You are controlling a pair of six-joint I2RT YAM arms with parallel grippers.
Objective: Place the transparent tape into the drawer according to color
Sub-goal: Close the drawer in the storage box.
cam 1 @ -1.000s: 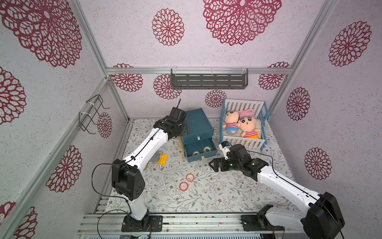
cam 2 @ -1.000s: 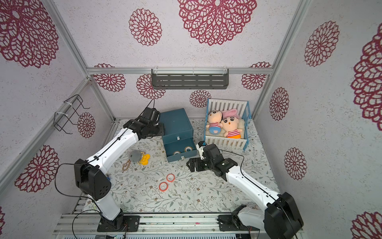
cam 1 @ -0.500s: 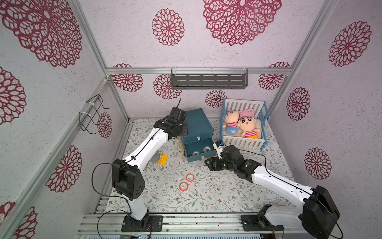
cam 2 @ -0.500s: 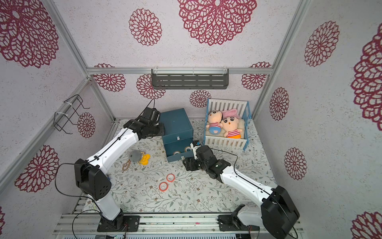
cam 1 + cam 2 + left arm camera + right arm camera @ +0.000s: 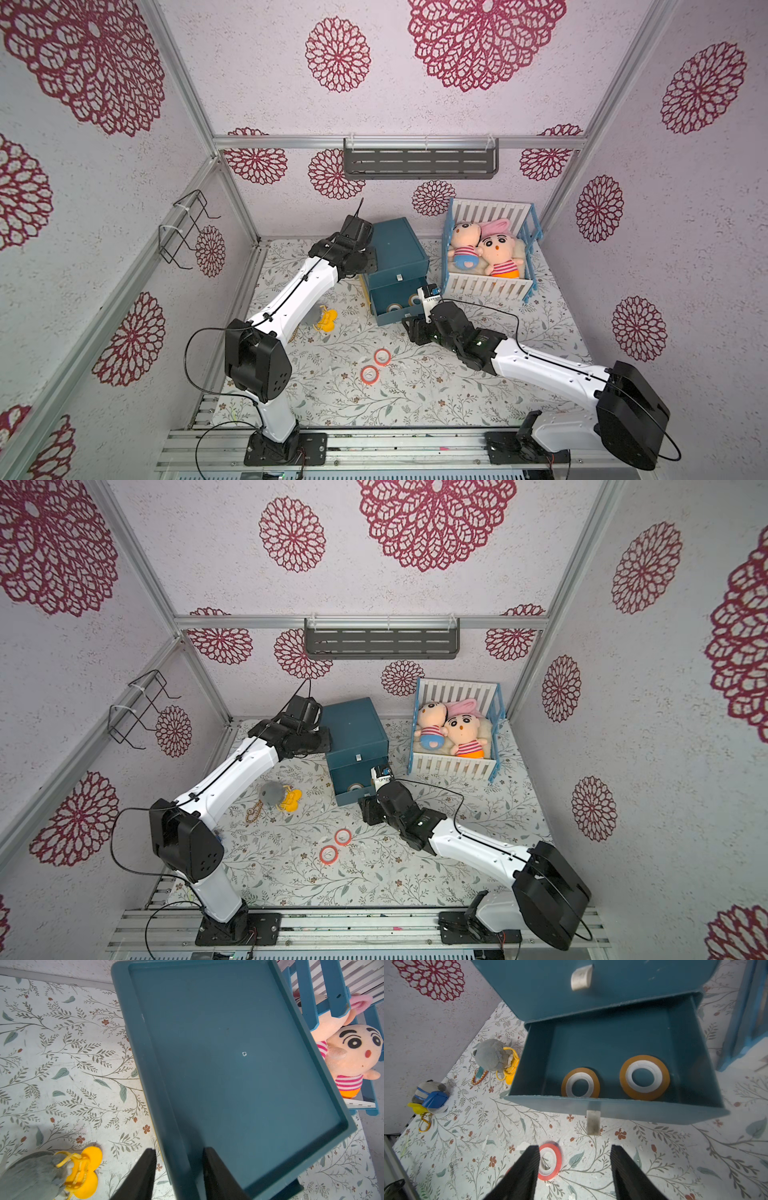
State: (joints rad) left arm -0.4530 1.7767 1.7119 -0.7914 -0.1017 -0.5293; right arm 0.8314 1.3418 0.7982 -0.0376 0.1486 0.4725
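2 yellow tape rings (image 5: 623, 1078) in open drawer (image 5: 612, 1108), 2 red-orange rings (image 5: 559, 1157) outside

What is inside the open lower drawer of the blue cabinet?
Two yellow tape rings lie flat on the drawer's floor, apart. The cabinet covers the drawer's back part.

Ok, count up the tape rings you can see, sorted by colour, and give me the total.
Red-orange tape rings: 2, lying on the table
Yellow tape rings: 2, lying in the open drawer
Purple: 0 in view
Total: 4
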